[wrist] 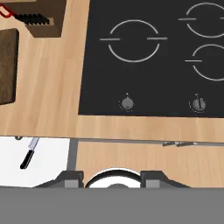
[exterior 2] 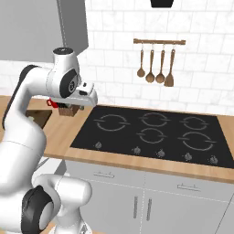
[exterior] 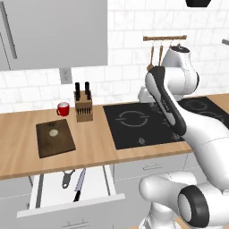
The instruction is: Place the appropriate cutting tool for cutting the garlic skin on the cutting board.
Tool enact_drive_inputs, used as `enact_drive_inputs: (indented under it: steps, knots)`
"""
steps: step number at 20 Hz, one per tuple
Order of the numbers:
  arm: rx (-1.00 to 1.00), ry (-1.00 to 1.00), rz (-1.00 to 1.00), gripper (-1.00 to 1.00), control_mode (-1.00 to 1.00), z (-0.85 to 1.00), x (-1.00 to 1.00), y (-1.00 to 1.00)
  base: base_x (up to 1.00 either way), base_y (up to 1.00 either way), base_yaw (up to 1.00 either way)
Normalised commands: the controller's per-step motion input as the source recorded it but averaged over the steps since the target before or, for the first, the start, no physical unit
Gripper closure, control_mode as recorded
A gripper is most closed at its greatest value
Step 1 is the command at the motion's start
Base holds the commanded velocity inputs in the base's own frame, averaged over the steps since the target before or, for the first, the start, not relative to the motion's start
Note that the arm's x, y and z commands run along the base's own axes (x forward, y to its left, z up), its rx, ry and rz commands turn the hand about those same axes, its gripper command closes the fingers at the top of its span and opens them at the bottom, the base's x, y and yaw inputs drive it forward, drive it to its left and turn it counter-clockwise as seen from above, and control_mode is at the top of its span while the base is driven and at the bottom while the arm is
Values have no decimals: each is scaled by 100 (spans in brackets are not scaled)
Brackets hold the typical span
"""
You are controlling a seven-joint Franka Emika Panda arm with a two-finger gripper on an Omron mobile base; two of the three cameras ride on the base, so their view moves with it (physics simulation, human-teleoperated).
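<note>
The small knife with silver blade and black handle lies in the open white drawer below the counter, beside the dark loop-headed peeler. In the hand view the knife sits at the lower left. The dark brown cutting board lies on the counter above the drawer, with the pale garlic on it. My gripper hovers high over the front edge of the stove, its fingers wide apart and open, holding nothing. It is well right of the drawer.
A wooden knife block and a red mug stand behind the board. The black cooktop spans the counter to the right. Wooden spoons hang on a wall rail. The open drawer juts out from the counter front.
</note>
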Motion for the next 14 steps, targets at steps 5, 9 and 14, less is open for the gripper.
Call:
enact_drive_inputs:
  steps: [5,9,14]
  knots:
    - [-3,0,4,-100,-100,-2,-31,1,0,0,0]
    - [-1,0,5,-100,-100,-25,-88,81,0,0,0]
    - [0,2,-3,-100,-100,-59,-63,100,0,0,0]
